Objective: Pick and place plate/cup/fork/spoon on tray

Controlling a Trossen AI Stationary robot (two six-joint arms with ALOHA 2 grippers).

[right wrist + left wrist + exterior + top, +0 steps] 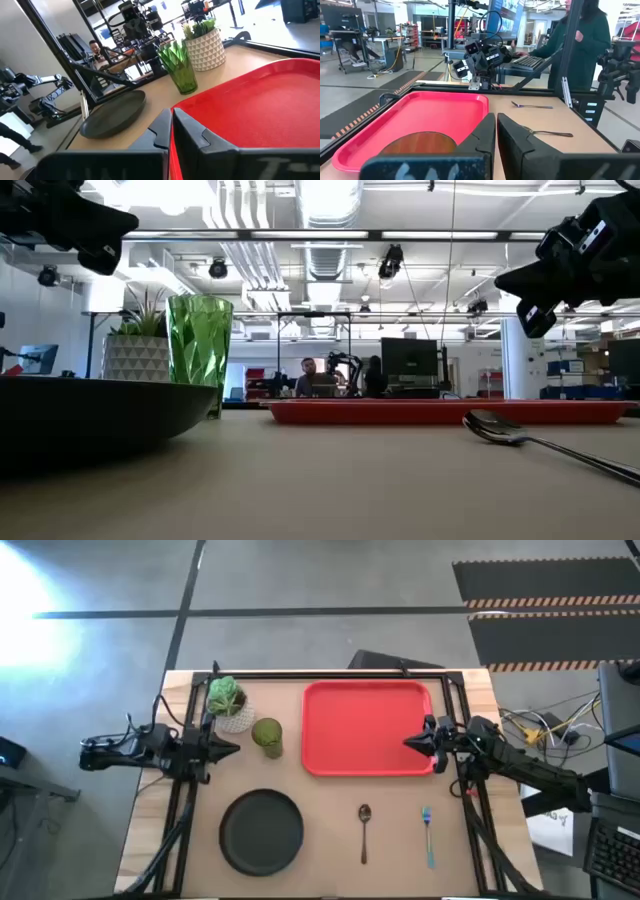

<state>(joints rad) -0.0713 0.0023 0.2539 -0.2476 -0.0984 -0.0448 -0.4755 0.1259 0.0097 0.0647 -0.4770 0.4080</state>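
The red tray (365,728) lies at the table's far middle and holds nothing. The olive-green cup (267,736) stands upright to its left, next to a white plant pot (230,705). The dark plate (262,830) lies flat at the near left. The spoon (364,830) and the blue-handled fork (428,835) lie flat at the near right. My left gripper (232,749) is shut and empty, raised left of the cup. My right gripper (410,741) is shut and empty, raised over the tray's right edge.
Black frame bars run along the table's far edge and down both sides by the arms. Bare tabletop lies between the plate and the spoon. People and desks show in the room beyond the table, and a person (580,35) stands past its right side.
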